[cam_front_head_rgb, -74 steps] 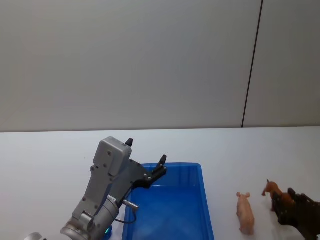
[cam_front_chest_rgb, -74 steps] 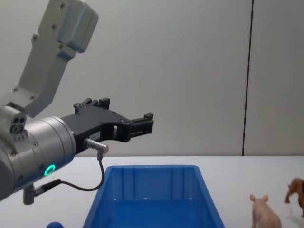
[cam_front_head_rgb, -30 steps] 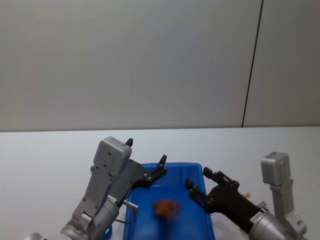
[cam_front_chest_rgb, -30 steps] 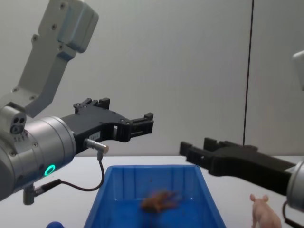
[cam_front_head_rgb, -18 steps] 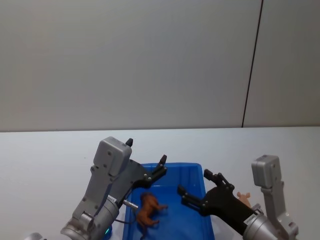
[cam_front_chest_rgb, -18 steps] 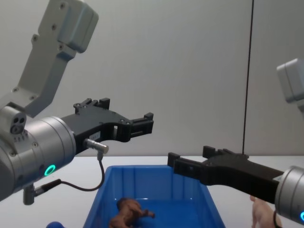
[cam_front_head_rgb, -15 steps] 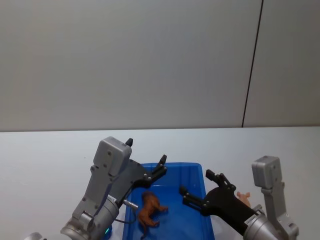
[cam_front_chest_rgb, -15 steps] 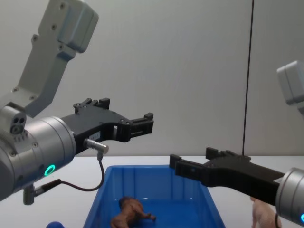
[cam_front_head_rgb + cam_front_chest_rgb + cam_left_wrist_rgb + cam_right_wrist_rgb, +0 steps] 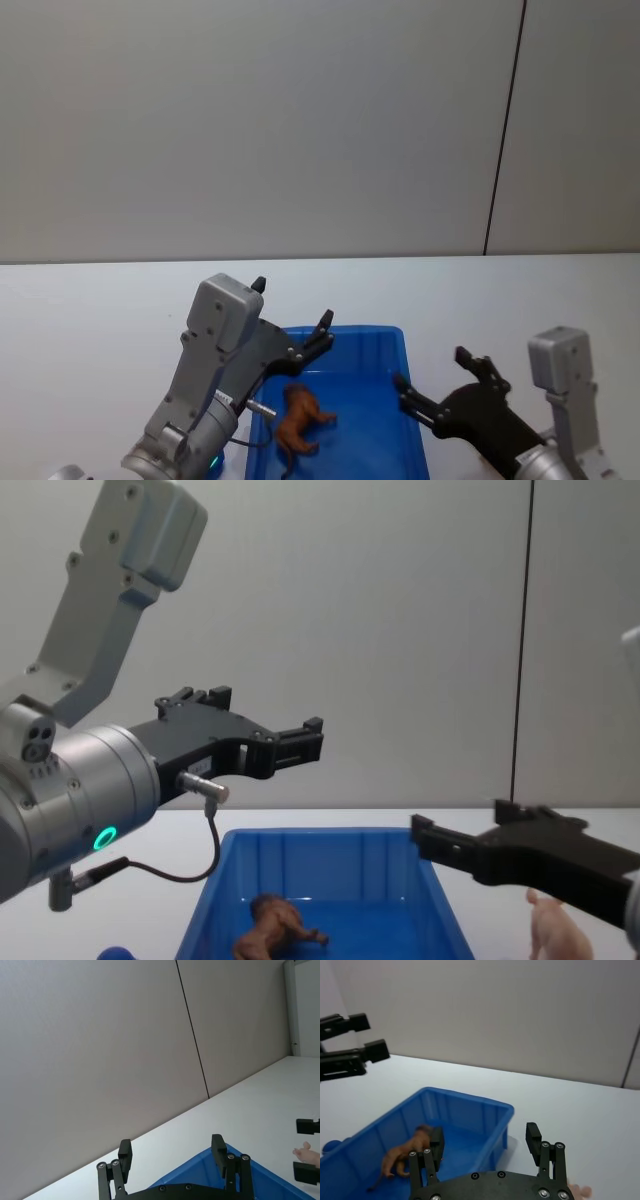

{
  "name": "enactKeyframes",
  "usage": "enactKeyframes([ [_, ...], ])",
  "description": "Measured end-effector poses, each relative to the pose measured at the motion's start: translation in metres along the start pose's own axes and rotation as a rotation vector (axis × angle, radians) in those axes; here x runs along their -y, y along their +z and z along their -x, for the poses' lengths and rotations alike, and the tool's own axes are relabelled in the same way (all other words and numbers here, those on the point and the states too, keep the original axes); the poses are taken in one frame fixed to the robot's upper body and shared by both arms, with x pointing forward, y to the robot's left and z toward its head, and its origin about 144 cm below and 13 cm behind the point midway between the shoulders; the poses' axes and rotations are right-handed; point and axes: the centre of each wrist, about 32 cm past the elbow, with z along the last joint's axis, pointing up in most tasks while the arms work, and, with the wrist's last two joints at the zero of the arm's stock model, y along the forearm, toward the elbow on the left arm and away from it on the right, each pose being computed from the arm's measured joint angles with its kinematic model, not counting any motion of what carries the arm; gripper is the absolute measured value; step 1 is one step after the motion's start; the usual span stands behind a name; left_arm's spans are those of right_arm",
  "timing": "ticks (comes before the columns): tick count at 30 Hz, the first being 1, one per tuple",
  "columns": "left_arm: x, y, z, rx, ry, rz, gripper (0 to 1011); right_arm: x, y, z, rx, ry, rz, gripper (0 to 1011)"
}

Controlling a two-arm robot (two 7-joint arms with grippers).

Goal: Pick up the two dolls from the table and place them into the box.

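The brown doll (image 9: pixel 300 420) (image 9: pixel 275 928) (image 9: pixel 405 1152) lies on its side on the floor of the blue box (image 9: pixel 355 330) (image 9: pixel 320 833) (image 9: pixel 465 1097). The pink pig doll (image 9: pixel 555 930) stands on the white table (image 9: pixel 100 300) right of the box. My right gripper (image 9: pixel 432 368) (image 9: pixel 460 818) (image 9: pixel 485 1131) hovers open and empty by the box's right rim, between box and pig. My left gripper (image 9: pixel 292 302) (image 9: pixel 265 710) (image 9: pixel 171 1142) hangs open and empty above the box's left rear corner.
A small blue rounded object (image 9: pixel 115 953) (image 9: pixel 329 1147) sits on the table left of the box. Behind the table rises a plain grey wall with a dark vertical seam (image 9: pixel 505 125). Bare tabletop stretches to the far left and far right.
The right gripper carried the brown doll from the table over the box and let it go; it dropped and settled inside. The right gripper has since drawn back to the right. The left arm stayed still.
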Motion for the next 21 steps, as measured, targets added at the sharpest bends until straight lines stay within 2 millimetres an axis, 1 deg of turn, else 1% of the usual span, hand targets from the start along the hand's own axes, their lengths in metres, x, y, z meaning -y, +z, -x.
enactKeyframes([
  [13,0.0,0.0,0.0,0.0,0.0,0.0,1001,0.025,-0.005,0.008,0.027,-0.177,0.068,1001],
  [21,0.0,0.0,0.0,0.0,0.0,0.0,1002,0.032,-0.011,0.01,0.029,-0.239,0.111,1001],
])
